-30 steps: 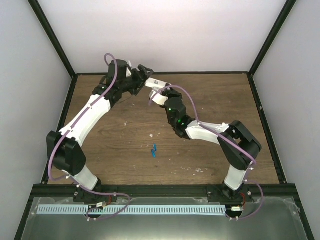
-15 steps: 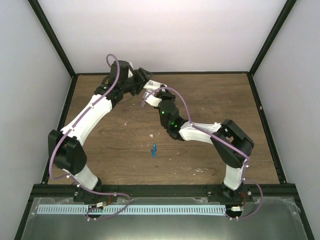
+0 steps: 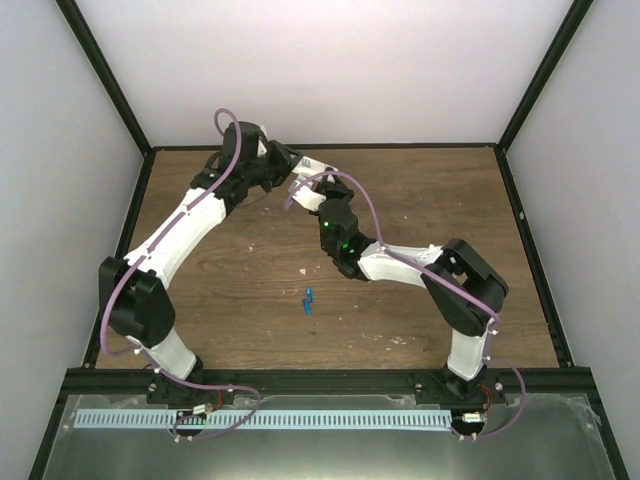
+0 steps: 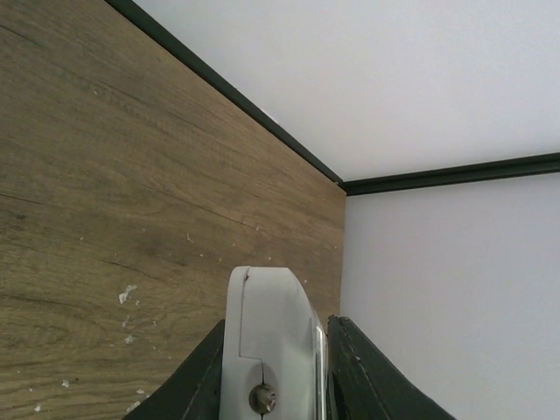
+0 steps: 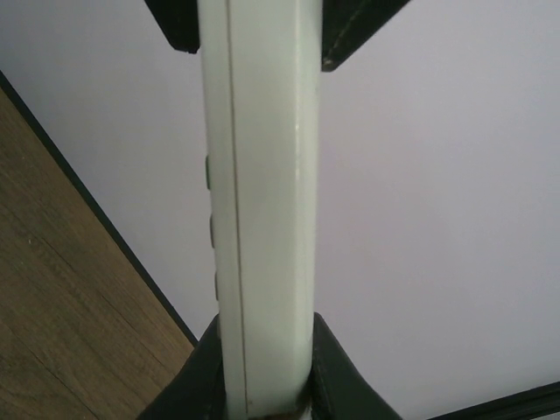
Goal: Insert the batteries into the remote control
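The remote control (image 3: 312, 166) is held above the far part of the table, between both grippers. My right gripper (image 3: 303, 195) is shut on one end. In the right wrist view the white bar (image 5: 262, 175) rises from my right gripper (image 5: 265, 319) to the left gripper's black fingers (image 5: 179, 26) at the top. My left gripper (image 3: 293, 163) is shut on the other end. In the left wrist view the rounded remote end (image 4: 271, 302) sits between the jaws of my left gripper (image 4: 278, 325). The two blue batteries (image 3: 309, 299) lie together on the wood, well in front of both grippers.
The back wall (image 3: 330, 70) stands close behind the held remote. Black frame rails (image 3: 325, 146) edge the wooden table (image 3: 230, 290). A metal shelf with a pale slotted strip (image 3: 260, 420) runs along the near edge by the arm bases.
The left jaws have closed from wide open onto the remote's end. The right arm has carried the remote a little left toward the left gripper. The batteries have not moved.
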You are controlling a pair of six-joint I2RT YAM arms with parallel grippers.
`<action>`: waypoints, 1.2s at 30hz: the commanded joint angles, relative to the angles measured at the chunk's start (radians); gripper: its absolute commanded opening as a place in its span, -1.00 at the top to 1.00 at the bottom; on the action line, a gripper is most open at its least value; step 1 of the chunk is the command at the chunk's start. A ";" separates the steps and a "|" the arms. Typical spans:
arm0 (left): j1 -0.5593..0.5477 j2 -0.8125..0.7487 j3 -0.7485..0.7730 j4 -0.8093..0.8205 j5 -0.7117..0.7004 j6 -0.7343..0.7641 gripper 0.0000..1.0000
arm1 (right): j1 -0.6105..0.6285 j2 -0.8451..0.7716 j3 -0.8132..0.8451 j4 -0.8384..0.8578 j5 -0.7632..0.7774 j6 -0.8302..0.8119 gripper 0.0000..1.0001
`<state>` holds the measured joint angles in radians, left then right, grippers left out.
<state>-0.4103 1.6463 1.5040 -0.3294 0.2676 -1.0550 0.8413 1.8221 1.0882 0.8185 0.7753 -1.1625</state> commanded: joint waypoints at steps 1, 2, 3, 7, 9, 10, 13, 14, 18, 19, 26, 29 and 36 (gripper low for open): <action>-0.004 0.010 0.021 0.027 0.016 0.007 0.44 | 0.012 -0.010 0.023 0.036 -0.002 0.007 0.99; -0.004 0.009 0.022 0.028 0.014 0.009 0.46 | 0.013 -0.012 0.020 0.036 -0.005 0.007 0.99; -0.004 0.009 0.020 0.027 0.013 0.011 0.49 | 0.013 -0.012 0.019 0.036 -0.005 0.007 0.99; -0.004 0.006 0.020 0.028 0.007 0.021 0.64 | 0.013 -0.016 0.016 0.034 -0.004 0.011 0.98; -0.004 0.004 0.019 0.026 0.003 0.028 0.73 | 0.013 -0.017 0.015 0.030 -0.002 0.017 0.94; -0.004 0.003 0.017 0.026 0.001 0.030 0.77 | 0.013 -0.018 0.015 0.026 0.000 0.021 0.91; -0.004 -0.001 0.014 0.027 -0.003 0.036 0.83 | 0.013 -0.021 0.015 0.021 0.006 0.031 0.79; -0.004 -0.001 0.011 0.029 -0.004 0.038 0.84 | 0.013 -0.022 0.015 0.022 0.008 0.033 0.72; -0.004 -0.010 -0.002 0.042 -0.004 0.047 0.88 | 0.013 -0.030 0.014 0.025 0.009 0.042 0.29; -0.003 -0.013 -0.010 0.051 -0.004 0.049 0.88 | 0.013 -0.033 0.015 0.025 0.006 0.047 0.16; 0.010 -0.041 -0.082 0.123 0.024 0.044 0.90 | 0.012 -0.055 0.019 0.000 -0.013 0.098 -0.79; 0.018 -0.049 -0.101 0.148 0.037 0.041 0.91 | 0.010 -0.074 0.020 -0.043 -0.049 0.147 -1.00; 0.054 -0.060 -0.130 0.221 0.110 0.084 0.92 | -0.015 -0.202 0.001 -0.331 -0.292 0.379 -1.00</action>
<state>-0.3748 1.6276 1.3846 -0.1982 0.3244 -1.0130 0.8429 1.7283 1.0874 0.6559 0.6544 -0.9535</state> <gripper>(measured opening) 0.174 0.996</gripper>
